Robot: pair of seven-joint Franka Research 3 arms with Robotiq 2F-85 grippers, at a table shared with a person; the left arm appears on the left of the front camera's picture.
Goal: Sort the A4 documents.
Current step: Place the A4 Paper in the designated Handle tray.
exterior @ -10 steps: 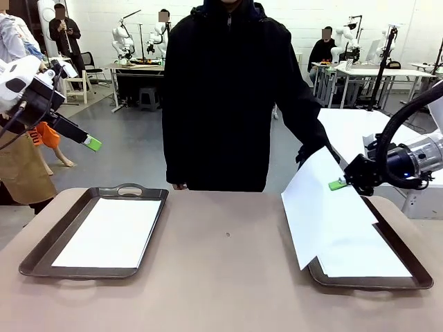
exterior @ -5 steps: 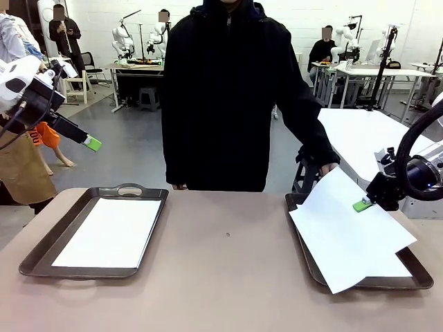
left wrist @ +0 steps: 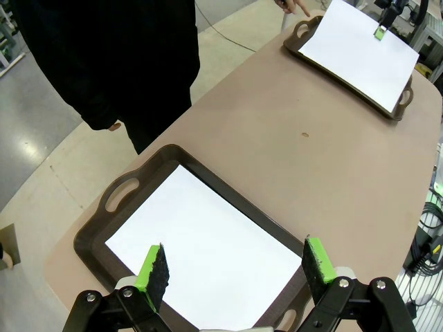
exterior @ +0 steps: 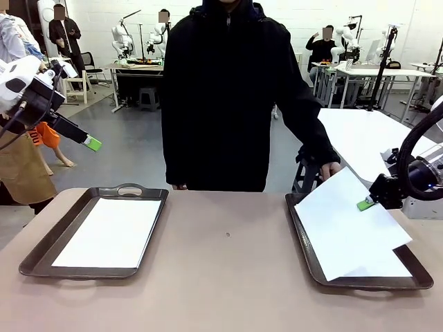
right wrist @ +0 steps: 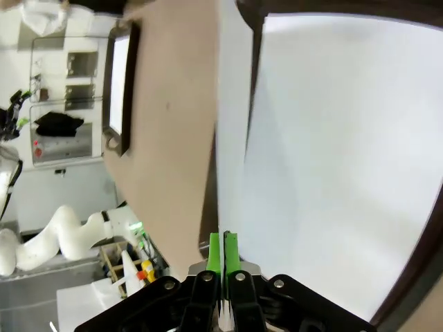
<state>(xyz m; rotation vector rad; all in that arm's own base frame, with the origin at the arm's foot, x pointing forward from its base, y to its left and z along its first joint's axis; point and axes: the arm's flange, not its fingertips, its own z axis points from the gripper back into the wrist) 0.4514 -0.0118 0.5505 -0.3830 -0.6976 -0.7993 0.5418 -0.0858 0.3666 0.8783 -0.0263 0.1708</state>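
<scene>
Since a moment ago, the loose sheet (exterior: 349, 225) has been lowered from its raised tilt until it lies almost flat over the right tray (exterior: 302, 238). It is turned a little crooked, so one corner sticks out past the tray's right rim. The sheet's far edge is pinched by the right gripper (exterior: 365, 204), whose green pads are pressed tight together on the paper. In the right wrist view, the paper is seen spreading away from those closed pads (right wrist: 223, 250). A person's hand (exterior: 331, 169) is seen just beside the sheet's far corner.

Another white sheet (exterior: 109, 232) is laid straight inside the left tray (exterior: 41, 250). The left gripper (exterior: 91, 143) is held high in the air, well apart from that tray, with its jaws spread wide and nothing between them. In the left wrist view, this sheet (left wrist: 201, 249) is seen below the open fingers (left wrist: 154, 270).
</scene>
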